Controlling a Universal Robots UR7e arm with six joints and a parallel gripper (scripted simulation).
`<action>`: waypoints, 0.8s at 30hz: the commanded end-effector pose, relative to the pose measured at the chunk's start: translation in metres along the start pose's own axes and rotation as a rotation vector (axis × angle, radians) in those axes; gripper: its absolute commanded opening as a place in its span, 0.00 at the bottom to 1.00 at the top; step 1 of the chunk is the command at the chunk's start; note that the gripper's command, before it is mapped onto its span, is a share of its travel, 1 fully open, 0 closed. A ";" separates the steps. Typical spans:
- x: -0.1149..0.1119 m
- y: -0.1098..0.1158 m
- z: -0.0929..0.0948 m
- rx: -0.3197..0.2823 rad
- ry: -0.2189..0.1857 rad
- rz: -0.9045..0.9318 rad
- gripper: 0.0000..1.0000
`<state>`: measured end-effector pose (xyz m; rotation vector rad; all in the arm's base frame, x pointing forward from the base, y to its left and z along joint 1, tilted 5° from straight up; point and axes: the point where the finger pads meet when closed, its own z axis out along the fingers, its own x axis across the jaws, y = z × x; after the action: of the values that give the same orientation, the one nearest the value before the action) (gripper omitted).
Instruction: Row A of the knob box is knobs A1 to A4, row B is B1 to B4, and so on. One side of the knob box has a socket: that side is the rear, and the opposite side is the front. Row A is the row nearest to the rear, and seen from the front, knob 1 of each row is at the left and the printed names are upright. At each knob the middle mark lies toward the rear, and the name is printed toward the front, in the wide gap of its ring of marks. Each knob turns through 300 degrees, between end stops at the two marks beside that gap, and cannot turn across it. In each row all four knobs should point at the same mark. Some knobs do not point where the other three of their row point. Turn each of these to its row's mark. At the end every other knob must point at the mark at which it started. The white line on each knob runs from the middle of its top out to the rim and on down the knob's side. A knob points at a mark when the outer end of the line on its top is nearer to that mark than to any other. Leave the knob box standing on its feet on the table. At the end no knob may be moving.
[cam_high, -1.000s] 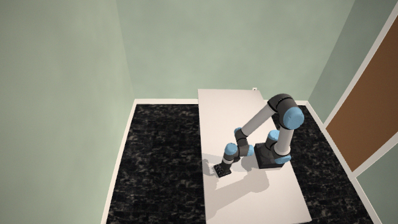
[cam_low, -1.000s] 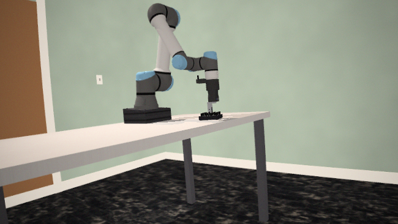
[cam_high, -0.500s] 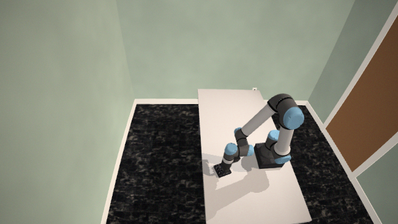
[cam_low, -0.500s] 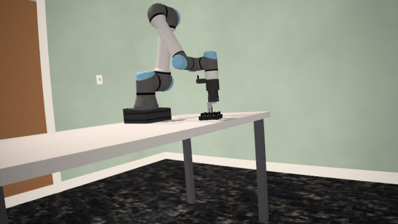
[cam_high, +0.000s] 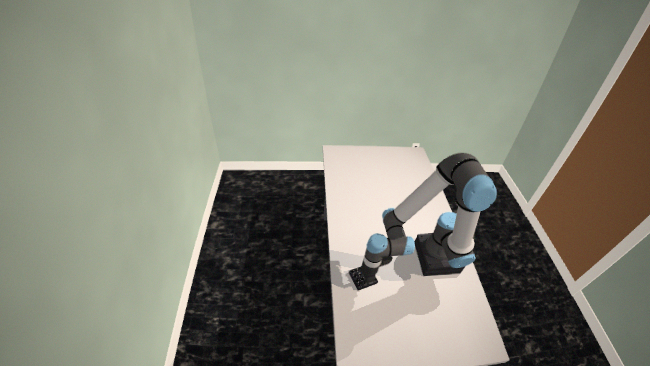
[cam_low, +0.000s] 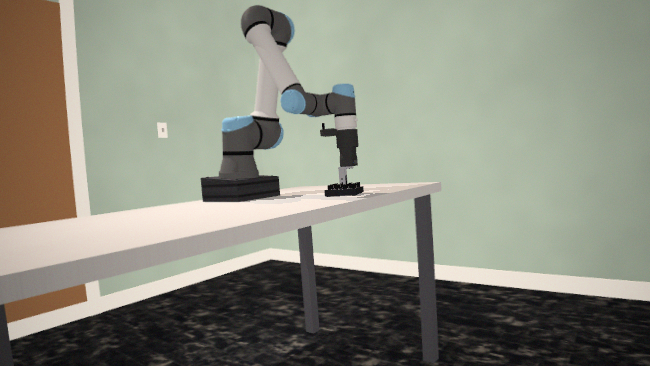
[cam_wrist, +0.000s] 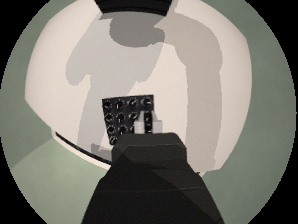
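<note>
The small black knob box (cam_high: 359, 280) (cam_low: 345, 190) (cam_wrist: 121, 121) stands on the white table (cam_high: 410, 325) (cam_low: 150, 235) close to its left edge in the top view. My gripper (cam_low: 342, 179) (cam_wrist: 147, 116) points straight down onto the box. In the wrist view its two pale fingers reach among the knobs at the box's right side and stand narrow around one knob. The knobs' white lines and the printed names are too small to read. The gripper body hides the near part of the box.
The arm's dark base (cam_high: 437, 257) (cam_low: 240, 187) stands on the table a short way from the box. The table edge lies just beyond the box, with dark floor (cam_high: 260, 260) below.
</note>
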<state>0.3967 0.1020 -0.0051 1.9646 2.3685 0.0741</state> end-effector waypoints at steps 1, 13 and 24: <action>0.000 0.000 0.000 -0.001 0.000 -0.015 0.30; 0.000 0.000 0.000 -0.001 0.000 -0.081 0.30; 0.000 0.000 0.000 -0.001 0.000 -0.186 0.30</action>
<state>0.3967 0.1020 -0.0051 1.7917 2.4977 0.0661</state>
